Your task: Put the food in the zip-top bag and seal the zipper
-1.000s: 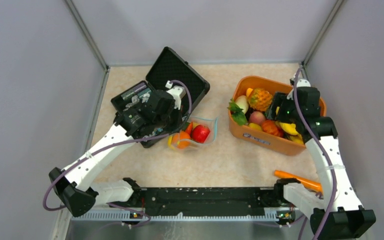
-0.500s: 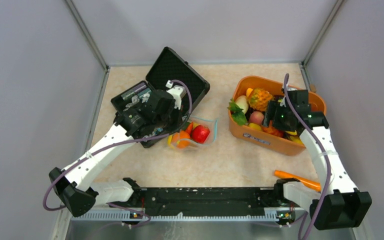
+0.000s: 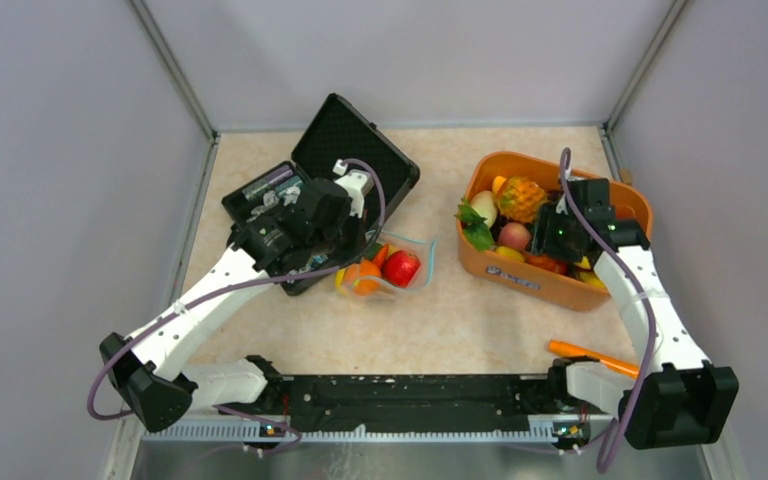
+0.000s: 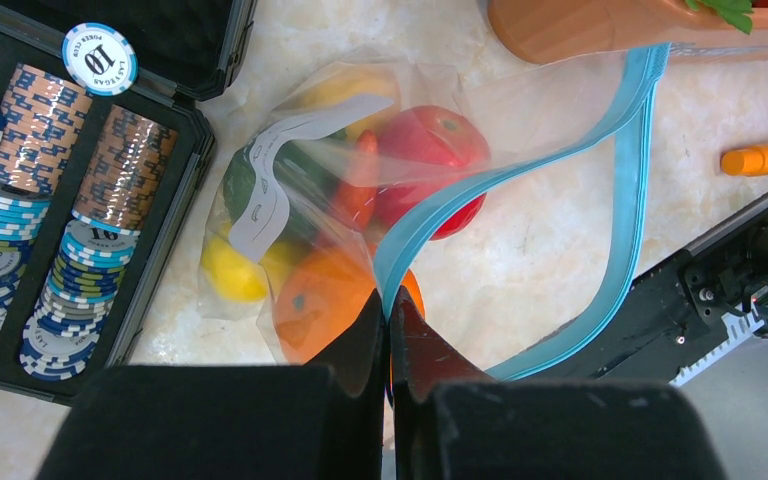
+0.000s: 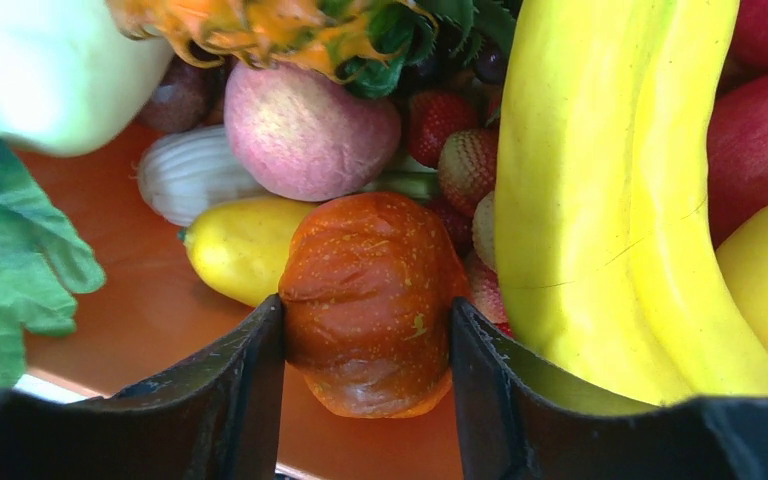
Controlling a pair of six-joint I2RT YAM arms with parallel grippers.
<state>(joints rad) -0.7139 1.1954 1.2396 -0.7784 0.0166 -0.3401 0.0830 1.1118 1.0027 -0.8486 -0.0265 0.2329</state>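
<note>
Zip-top bag: clear, white label patch, lying mid-table with its mouth gaping.
Zipper: teal strip, unsealed, its two tracks spread in a loop.
Food in the bag: red fruit, orange fruit and yellow fruit, all behind the film.
Left gripper: jaws together, pinching the zipper's near track on the bag's 9 o'clock side.
Orange basket: at the bag's 3 o'clock, apart from it, heaped with more food.
Right gripper: inside the basket, jaws pressed on both flanks of a mottled orange gourd, with a banana just beside at 3 o'clock.
Black case: open, at the bag's 10 o'clock, holding poker chips.
Orange stick: at the bag's 4 o'clock, near the table's front edge.
</note>
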